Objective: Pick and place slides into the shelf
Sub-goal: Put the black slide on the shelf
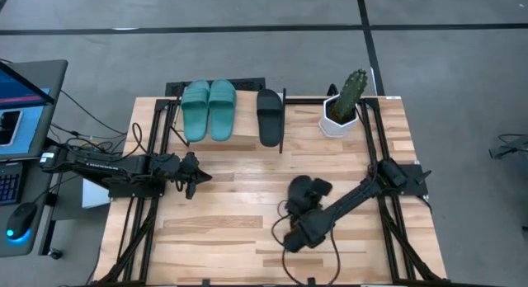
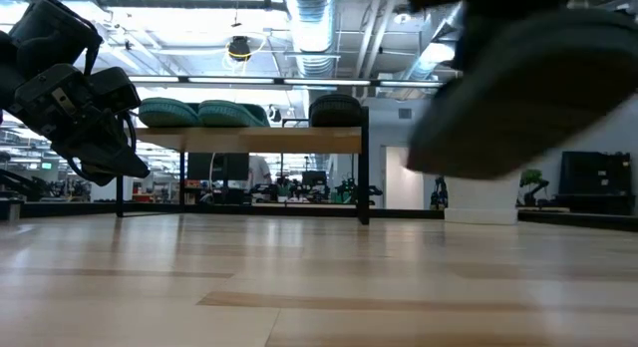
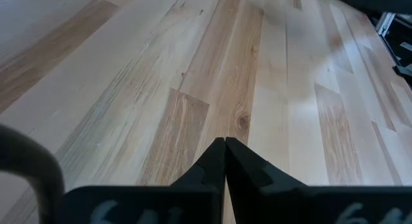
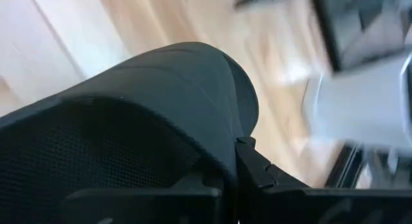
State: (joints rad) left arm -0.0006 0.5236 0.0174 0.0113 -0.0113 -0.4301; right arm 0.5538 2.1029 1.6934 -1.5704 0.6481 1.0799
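Observation:
The shelf (image 1: 247,142) stands at the table's far edge. Two teal slides (image 1: 209,110) and one black slide (image 1: 270,115) lie on its top board, soles down; they also show in the low view (image 2: 199,113). My right gripper (image 1: 304,192) is near the table's middle, shut on the second black slide (image 2: 528,78), which fills the right wrist view (image 4: 148,89). My left gripper (image 1: 198,175) is shut and empty above the table's left side, its fingertips together (image 3: 224,141). My right gripper holds the black slide at the edge of its wide strap (image 4: 233,137). One finger (image 4: 257,167) shows outside the strap; the slide hides the other. The slide is lifted clear of the table and tilted (image 2: 498,98).
A cactus in a white pot (image 1: 345,105) stands at the far right, next to the shelf. Black frame rails run along the table's left (image 1: 140,196) and right (image 1: 388,221) sides. A laptop (image 1: 16,105) sits off the table to the left. Bare wood lies between the arms and the shelf.

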